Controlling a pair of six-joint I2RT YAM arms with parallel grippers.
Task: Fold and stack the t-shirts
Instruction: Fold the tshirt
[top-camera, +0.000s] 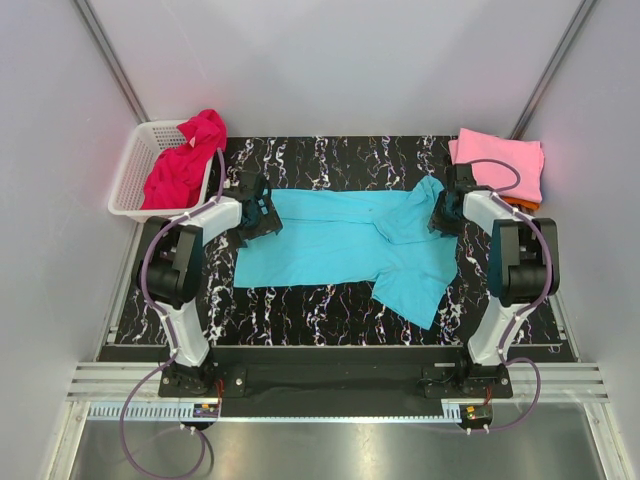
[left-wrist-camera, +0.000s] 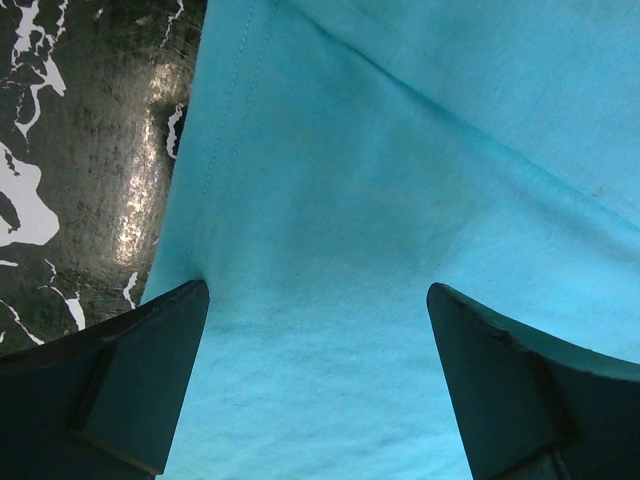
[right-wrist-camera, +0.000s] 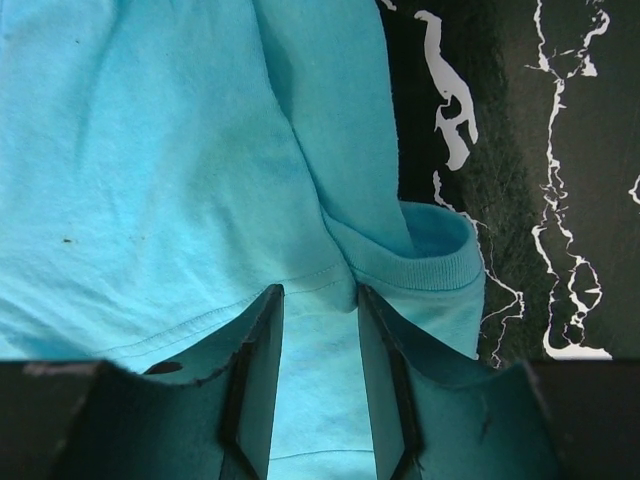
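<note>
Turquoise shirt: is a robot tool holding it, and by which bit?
Not yet. The right tool is closing on the turquoise t-shirt right beside its collar. The left tool is wide open over the shirt's other end, holding nothing.

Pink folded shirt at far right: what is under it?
An orange cloth, only its near edge peeking out beneath the pink shirt; the rest, and anything lower, is covered.
</note>
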